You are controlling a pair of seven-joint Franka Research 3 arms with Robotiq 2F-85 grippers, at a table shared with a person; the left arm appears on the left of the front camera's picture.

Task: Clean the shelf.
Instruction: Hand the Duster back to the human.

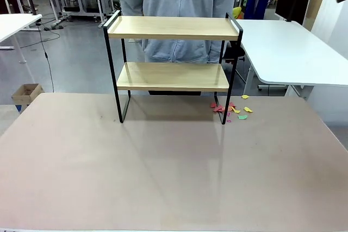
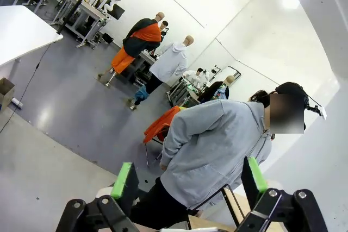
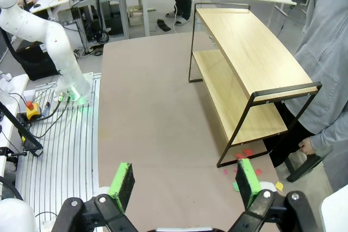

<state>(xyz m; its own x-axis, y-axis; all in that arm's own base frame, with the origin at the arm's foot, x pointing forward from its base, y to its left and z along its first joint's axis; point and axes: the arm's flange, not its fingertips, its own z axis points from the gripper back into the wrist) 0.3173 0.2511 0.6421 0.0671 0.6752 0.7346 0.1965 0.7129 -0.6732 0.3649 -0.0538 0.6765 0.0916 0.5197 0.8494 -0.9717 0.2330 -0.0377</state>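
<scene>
The left pincer (image 2: 189, 180) was seen in its wrist view with its green pads (image 2: 122, 180) spread wide apart and nothing between them; it was raised and pointed toward the person (image 2: 217, 145) in a grey hooded top at the far side. The right pincer (image 3: 185, 183) was likewise held open and empty, high above the tabletop (image 3: 152, 112), looking down along it.

The shelf (image 1: 173, 61) was stood at the far middle of the brown tabletop (image 1: 163, 167), its four black legs planted on the surface and its two light wooden boards left bare. Directly behind it the person's torso (image 1: 176, 4) was placed, close to the tabletop's far edge. In the right wrist view, one hand of the person (image 3: 308, 146) was seen lowered beside the shelf's near end, next to a dark object that could not be identified.

Small scraps of coloured paper (image 1: 232, 110), red, yellow and green, were scattered on the tabletop just beside the shelf's leg on the robot's right side, some touching its foot. The same scraps (image 3: 247, 158) were seen at the foot of the shelf in the right wrist view. A white table (image 1: 293, 52) was set off to the right behind, and a cardboard box (image 1: 26, 95) was left on the floor to the left.
</scene>
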